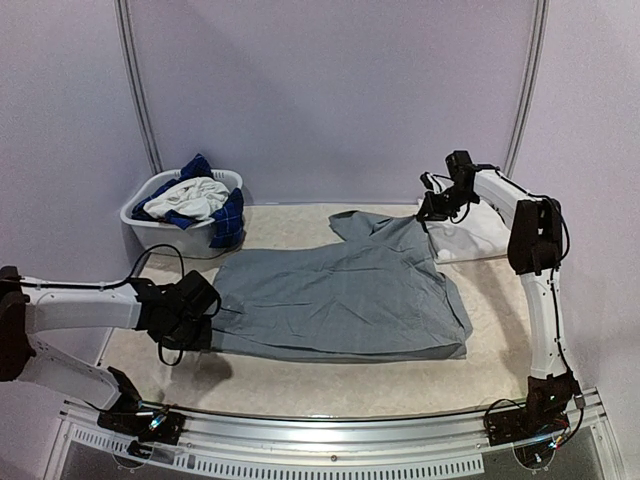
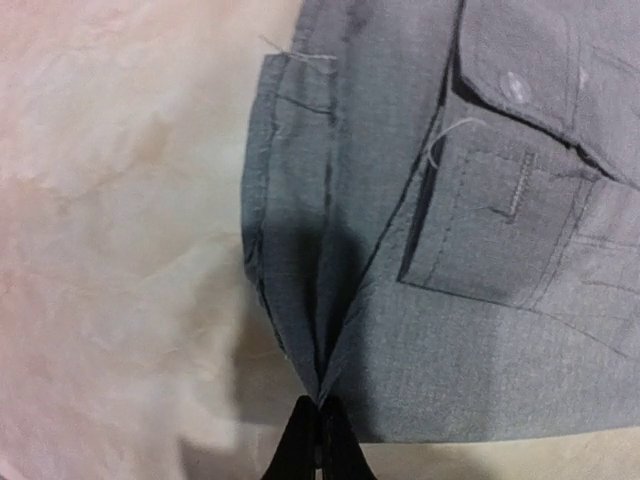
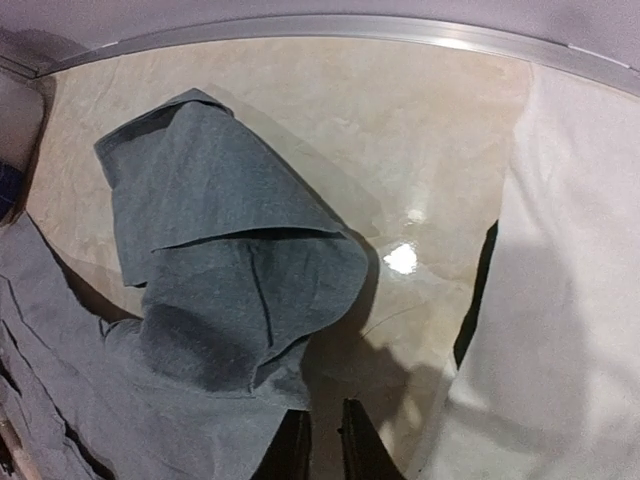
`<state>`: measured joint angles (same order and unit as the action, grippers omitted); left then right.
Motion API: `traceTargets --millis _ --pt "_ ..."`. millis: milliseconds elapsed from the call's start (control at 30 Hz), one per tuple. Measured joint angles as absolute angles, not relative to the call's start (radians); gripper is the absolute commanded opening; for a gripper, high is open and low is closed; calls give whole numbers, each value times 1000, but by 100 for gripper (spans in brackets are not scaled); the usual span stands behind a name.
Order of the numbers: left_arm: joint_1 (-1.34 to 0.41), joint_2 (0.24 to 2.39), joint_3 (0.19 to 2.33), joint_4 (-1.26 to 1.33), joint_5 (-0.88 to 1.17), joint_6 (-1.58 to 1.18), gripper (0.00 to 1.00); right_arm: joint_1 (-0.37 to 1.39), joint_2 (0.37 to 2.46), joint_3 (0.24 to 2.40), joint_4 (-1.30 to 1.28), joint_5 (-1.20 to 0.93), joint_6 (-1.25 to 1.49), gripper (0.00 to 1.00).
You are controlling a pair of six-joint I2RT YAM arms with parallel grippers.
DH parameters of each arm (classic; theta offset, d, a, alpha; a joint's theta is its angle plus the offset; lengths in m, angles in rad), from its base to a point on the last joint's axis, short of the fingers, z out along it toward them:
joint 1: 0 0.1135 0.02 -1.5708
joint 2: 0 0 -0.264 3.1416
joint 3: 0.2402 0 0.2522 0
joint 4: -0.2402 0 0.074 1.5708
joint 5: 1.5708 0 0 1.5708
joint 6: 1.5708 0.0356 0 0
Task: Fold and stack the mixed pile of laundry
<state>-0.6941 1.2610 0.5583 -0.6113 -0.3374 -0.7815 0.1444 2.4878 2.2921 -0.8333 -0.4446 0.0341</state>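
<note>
On the desk [image 1: 300,385], flattening the grey shirt [image 1: 340,300]: clamping its hem [image 2: 322,385] with left fingers [image 2: 305,450], hovering barely parted right fingers [image 3: 358,450] by the sleeve [image 3: 220,260], probably regrasping it next.

On the desk [image 1: 300,375]: one grey garment [image 1: 340,295] and one white folded piece [image 1: 470,238]. One basket [image 1: 160,236] holds one white cloth [image 1: 190,200] and blue plaid cloth [image 1: 229,215], count not discernible.

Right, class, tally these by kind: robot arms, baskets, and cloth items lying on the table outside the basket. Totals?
Robot arms: 2 (left arm, right arm)
Baskets: 1 (white basket)
Cloth items on the table: 2 (grey shirt, white cloth)
Total: 5
The heap in the white basket is too bunched to count.
</note>
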Motion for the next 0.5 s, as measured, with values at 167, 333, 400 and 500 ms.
traceTargets --millis 167,333,400,500 --pt "-695 1240 584 -659 -401 -787 45 142 2496 2290 -837 -381 51 57" --pt "-696 1201 585 -665 -432 -787 65 142 2420 2148 -791 -358 128 72" --pt "-696 1200 585 -662 -440 -787 74 143 2327 1995 -752 -348 169 74" --pt "-696 1191 584 -647 -454 -785 95 148 2124 1716 -698 -307 241 78"
